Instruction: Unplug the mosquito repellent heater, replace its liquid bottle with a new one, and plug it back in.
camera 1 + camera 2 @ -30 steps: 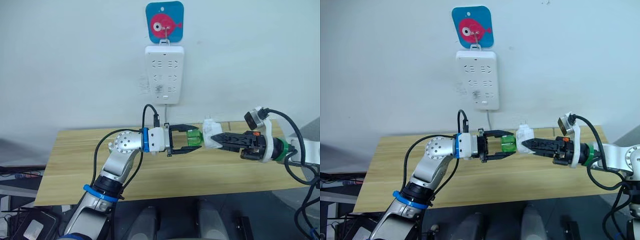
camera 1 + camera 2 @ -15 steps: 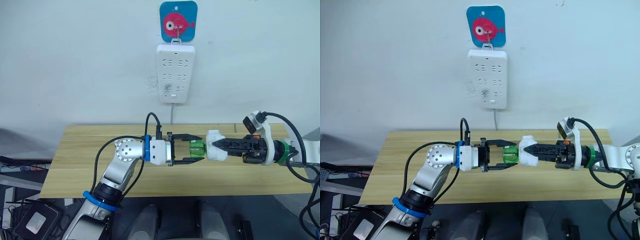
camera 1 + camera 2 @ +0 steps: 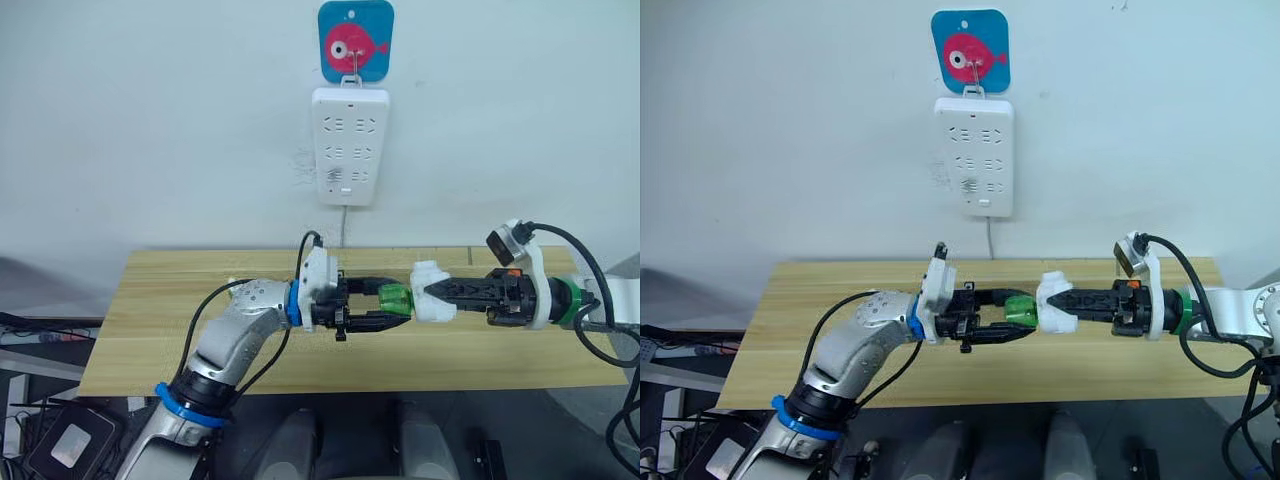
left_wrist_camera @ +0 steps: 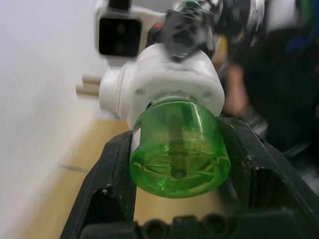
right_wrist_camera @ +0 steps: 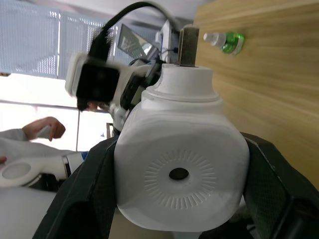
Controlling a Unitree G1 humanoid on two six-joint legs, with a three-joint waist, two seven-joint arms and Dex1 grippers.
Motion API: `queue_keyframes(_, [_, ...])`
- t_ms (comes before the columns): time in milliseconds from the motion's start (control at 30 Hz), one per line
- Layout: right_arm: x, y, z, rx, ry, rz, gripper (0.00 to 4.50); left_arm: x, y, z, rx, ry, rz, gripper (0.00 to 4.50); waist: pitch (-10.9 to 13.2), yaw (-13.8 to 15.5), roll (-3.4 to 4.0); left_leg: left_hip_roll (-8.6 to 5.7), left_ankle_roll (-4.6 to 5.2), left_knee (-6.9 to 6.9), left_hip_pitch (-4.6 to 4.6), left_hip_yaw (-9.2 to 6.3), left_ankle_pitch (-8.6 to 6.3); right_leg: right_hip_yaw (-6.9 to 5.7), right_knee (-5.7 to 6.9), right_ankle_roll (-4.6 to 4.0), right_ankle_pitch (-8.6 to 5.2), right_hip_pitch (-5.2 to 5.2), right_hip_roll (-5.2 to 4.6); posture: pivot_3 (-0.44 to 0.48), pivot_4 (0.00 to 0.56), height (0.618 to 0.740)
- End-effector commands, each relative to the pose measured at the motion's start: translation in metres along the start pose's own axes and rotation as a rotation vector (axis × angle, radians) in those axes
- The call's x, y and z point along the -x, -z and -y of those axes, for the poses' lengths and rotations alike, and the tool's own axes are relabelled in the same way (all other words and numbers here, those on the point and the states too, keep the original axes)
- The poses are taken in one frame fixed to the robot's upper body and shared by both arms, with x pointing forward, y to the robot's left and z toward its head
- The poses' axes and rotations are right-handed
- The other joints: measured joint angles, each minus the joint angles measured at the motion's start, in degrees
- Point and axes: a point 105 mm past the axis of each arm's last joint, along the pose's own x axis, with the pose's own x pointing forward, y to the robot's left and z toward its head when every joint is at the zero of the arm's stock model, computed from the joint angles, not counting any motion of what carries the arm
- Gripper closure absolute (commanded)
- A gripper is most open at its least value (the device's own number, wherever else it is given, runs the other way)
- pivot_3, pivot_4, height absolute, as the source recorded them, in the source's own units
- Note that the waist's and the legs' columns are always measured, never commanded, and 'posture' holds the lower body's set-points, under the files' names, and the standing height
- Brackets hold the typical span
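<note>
No words, numbers or brand marks can be read anywhere in these views. The one sign is a blue card [image 3: 356, 41] hung on the wall above the white socket strip [image 3: 350, 146], and it carries a pink fish drawing with no lettering that can be made out. The socket strip and the mosquito repellent heater [image 5: 182, 174] show plain white faces, the heater with a ring of fine moulded ribs around its hole but no legible marking.

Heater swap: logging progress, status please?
Right tool shut on heater, unplugged, above table. Left tool shut on green bottle, seated in heater. Second bottle stands on table. Nothing in the way.
</note>
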Motion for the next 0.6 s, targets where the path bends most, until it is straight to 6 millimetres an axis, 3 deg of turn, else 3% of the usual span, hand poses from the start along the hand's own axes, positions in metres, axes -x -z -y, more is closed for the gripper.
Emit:
queue_keyframes(33, [0.0,0.001,-0.014,0.038,-0.05,-0.02,1.5,0.014,-0.004,0.013,0.494,0.108,-0.034,2.24,0.08,-0.15,-0.02,-0.01,0.0,0.01,0.0,0.01,0.0,0.01,0.01,0.0,0.0,-0.01,0.0,0.062,0.264,0.74])
queue_keyframes(100, [-0.001,0.003,-0.015,0.041,-0.055,-0.028,1.5,0.017,-0.002,0.007,0.639,0.106,-0.035,2.24,0.12,-0.14,-0.11,-0.07,0.01,0.08,0.01,0.0,0.0,-0.01,0.05,0.02,-0.01,0.03,0.02,0.062,0.264,0.74])
queue_keyframes(267, [-0.003,0.003,-0.018,0.053,-0.071,-0.032,1.5,0.012,-0.006,0.006,0.751,0.14,-0.002,2.24,0.17,-0.83,-0.2,-0.06,0.04,0.08,0.03,0.06,-0.03,0.01,0.02,0.03,0.0,0.0,0.02,0.059,0.258,0.74])
queue_keyframes(300, [-0.002,0.003,-0.019,0.053,-0.072,-0.03,1.5,0.011,-0.007,0.008,0.755,0.153,0.0,1.53,0.17,-0.86,-0.2,-0.05,0.03,0.08,0.03,0.06,-0.02,0.01,0.01,0.03,0.0,-0.01,0.02,0.058,0.255,0.74])
queue_keyframes(467, [-0.001,-0.002,-0.018,0.054,-0.074,-0.003,1.5,0.016,-0.007,0.004,0.747,0.097,0.009,0.05,0.17,-0.8,-0.2,-0.04,0.01,0.1,0.04,0.12,-0.01,0.07,0.02,0.02,0.01,0.0,0.01,0.055,0.255,0.74])
queue_keyframes(600, [0.006,-0.008,-0.013,0.041,-0.046,0.045,1.5,0.043,-0.002,-0.002,0.699,-0.023,0.011,0.0,0.17,-1.02,-0.19,-0.03,0.0,0.07,0.04,0.15,-0.02,0.09,0.02,0.01,0.01,-0.06,0.01,0.052,0.255,0.74])
